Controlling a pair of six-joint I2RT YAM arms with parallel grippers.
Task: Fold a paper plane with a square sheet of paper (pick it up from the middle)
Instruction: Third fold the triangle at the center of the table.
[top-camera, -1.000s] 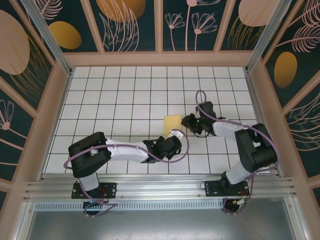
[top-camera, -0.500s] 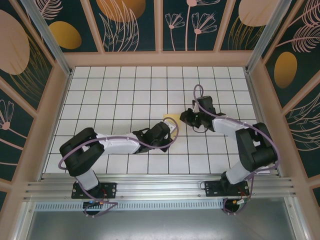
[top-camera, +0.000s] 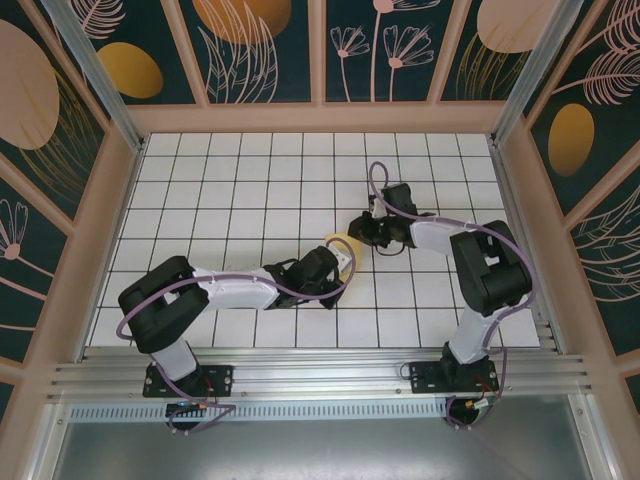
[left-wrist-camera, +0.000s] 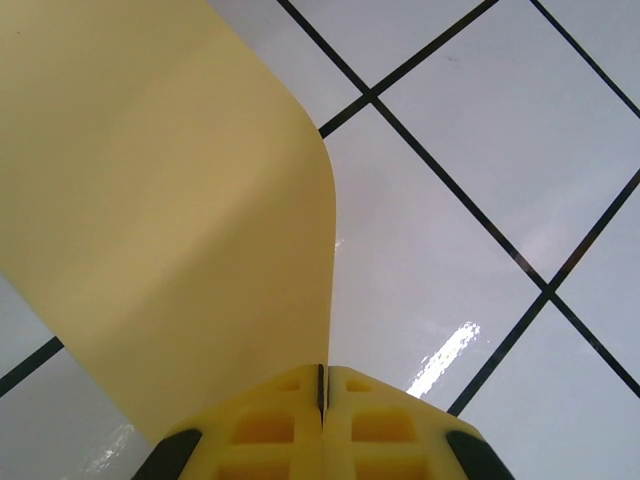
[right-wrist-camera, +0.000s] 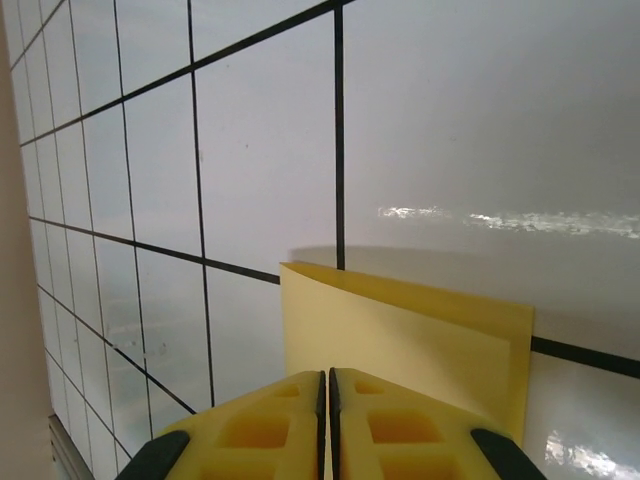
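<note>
Surface: tiled table (top-camera: 250, 180).
Workpiece: square sheet of paper (left-wrist-camera: 170, 200), curled, mid-table betw. both arms.
Left gripper (left-wrist-camera: 323, 385): clenched on sheet edge.
Right gripper (right-wrist-camera: 327, 385): pinching another edge (thin hold).
Risk: uneven pull, so slip, tear or skewed crease.

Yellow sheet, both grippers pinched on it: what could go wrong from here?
1. The left gripper and the right gripper are each shut on the square sheet of paper; a pull apart could slip or tear it.
2. In the left wrist view it bows in a loose curve, so pressing now may set a crooked crease.
3. From above, the grippers sit close together and might collide.
</note>
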